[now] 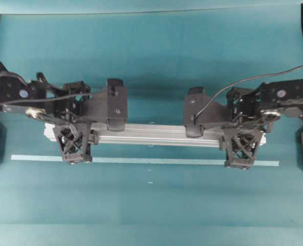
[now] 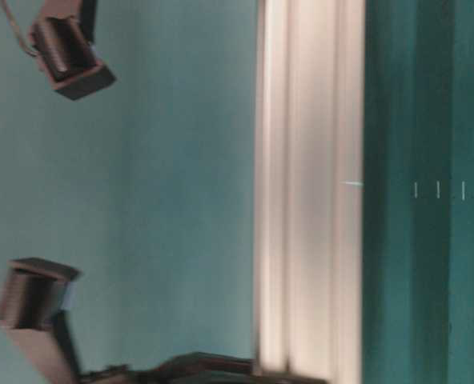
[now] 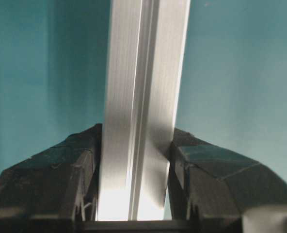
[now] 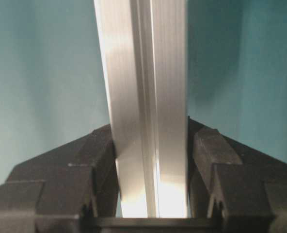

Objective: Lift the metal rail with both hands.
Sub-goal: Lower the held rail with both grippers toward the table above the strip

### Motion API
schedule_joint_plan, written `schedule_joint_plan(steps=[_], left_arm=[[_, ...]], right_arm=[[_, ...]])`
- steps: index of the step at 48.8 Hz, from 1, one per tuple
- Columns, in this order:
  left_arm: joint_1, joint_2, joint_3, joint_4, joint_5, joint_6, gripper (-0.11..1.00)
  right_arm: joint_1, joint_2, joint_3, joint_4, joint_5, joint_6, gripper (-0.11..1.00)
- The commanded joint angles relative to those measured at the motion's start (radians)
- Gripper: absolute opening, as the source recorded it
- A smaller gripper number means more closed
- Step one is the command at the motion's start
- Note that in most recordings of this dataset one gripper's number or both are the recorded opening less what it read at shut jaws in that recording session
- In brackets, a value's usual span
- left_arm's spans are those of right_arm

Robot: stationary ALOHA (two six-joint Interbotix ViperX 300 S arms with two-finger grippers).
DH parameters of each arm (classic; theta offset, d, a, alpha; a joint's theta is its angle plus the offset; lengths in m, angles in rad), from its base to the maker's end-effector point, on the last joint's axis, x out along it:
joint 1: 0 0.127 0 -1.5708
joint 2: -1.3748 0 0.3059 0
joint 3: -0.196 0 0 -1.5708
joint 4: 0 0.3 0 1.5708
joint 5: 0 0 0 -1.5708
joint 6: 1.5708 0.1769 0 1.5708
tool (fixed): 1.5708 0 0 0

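Metal rail [image 1: 154, 135] clamped near both ends — left gripper [image 1: 74, 142], right gripper [image 1: 242, 146] — above the table [image 1: 151, 205].

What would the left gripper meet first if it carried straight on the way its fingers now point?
The left gripper, shut on the metal rail, seems to point down: probably the teal table first, near the pale tape strip.

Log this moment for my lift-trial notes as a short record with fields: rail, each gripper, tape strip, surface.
rail: metal rail, level, spanning between both grippers
left gripper: left gripper, shut on the rail near its left end; fingers against both sides
right gripper: right gripper, shut on the rail near its right end
tape strip: pale tape strip, flat on the surface, parallel to the rail
surface: teal table
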Motion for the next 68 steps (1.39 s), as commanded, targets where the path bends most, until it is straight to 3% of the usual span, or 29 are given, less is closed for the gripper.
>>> schedule_joint_plan(steps=[1, 27, 68], left_arm=[[0.005, 0.003, 0.0, 0.005, -0.041, -0.052, 0.31], [-0.018, 0.072, 0.086, 0.003, -0.206, -0.129, 0.31], [-0.029, 0.118, 0.107, 0.003, -0.267, -0.147, 0.31]], right_arm=[[0.023, 0.011, 0.003, 0.005, -0.057, -0.005, 0.4], [0.058, 0.11, 0.086, 0.003, -0.256, -0.026, 0.39], [0.051, 0.17, 0.081, -0.032, -0.304, -0.048, 0.39]])
